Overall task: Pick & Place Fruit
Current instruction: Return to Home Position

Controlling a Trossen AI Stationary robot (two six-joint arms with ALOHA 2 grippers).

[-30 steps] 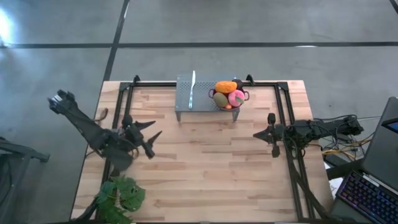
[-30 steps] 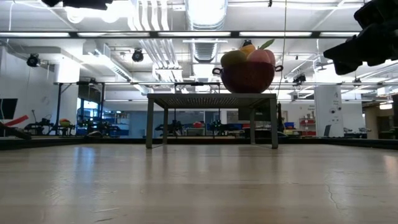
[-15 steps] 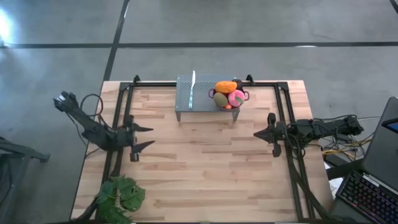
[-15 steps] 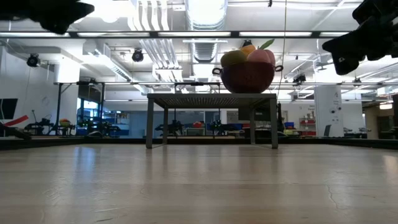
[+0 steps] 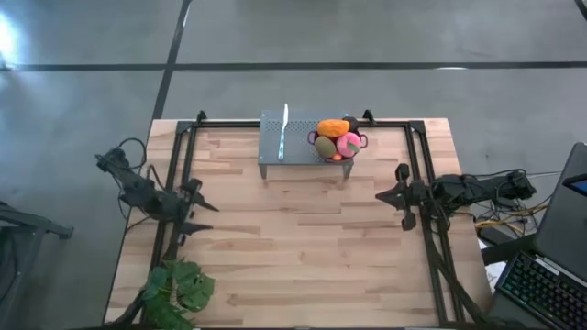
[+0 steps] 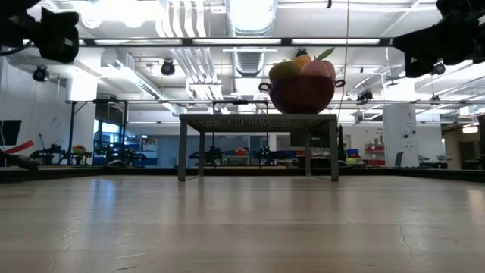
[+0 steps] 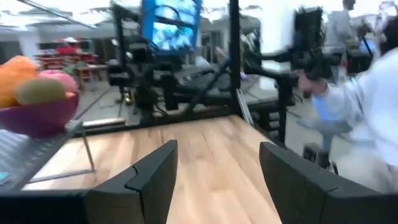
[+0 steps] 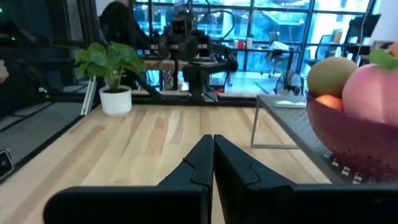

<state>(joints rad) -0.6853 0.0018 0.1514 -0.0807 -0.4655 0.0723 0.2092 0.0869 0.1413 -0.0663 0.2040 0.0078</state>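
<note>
The fruit sits piled in a purple bowl with holes in its side. The bowl stands on a small grey metal shelf at the back of the wooden table.

In the pile there is a long orange piece on top. A round pink ball is beside it, and a dull green-brown piece is next to that. From table height the fruit pokes up over the bowl's rim.

A knife lies flat on the shelf, beside the bowl but not touching it.

The left claw is partly open and holds nothing. It hangs over the left side of the table. The fruit is well apart from this claw, farther back and off toward the other arm. A leafy plant is near this claw, at the front corner.

The right claw is closed tight, its two fingers pressed together with nothing between them. It hangs over the right side of the table. The fruit is near this claw, a little farther back, and does not touch it.
</note>
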